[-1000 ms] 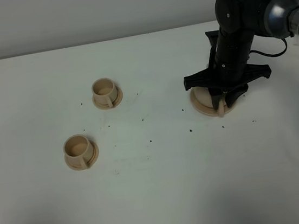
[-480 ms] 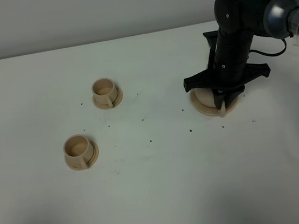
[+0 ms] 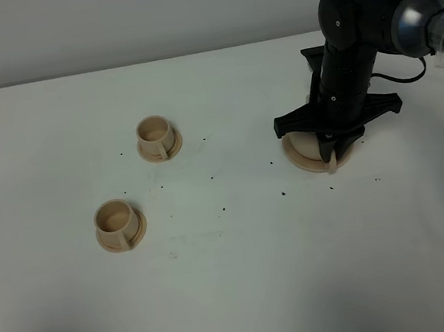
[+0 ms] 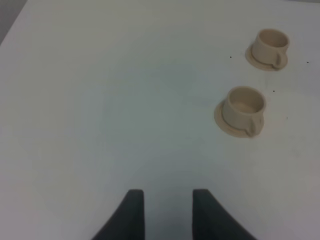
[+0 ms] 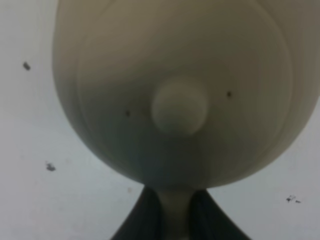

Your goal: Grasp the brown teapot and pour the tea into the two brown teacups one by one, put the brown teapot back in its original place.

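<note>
The brown teapot (image 5: pixel 179 70) fills the right wrist view from above, its lid knob in the middle. My right gripper (image 5: pixel 175 212) is shut on the teapot's loop handle, one dark finger on each side. In the high view the right gripper (image 3: pixel 331 155) covers most of the teapot (image 3: pixel 302 145), which sits on the flat tan disc, its original place (image 3: pixel 296 160). The two brown teacups (image 3: pixel 157 136) (image 3: pixel 118 224) stand upright at the left, also seen as the far teacup (image 4: pixel 270 47) and the near teacup (image 4: pixel 243 107). My left gripper (image 4: pixel 167 215) is open over bare table, short of the cups.
The white table (image 3: pixel 246 293) carries small dark specks (image 3: pixel 224 209) scattered between the cups and the teapot. A grey wall runs along the table's far edge. The right arm's cable hangs at the far right edge.
The right gripper's fingers have closed together onto the teapot's handle. Teapot, cups and left gripper have not visibly moved.
</note>
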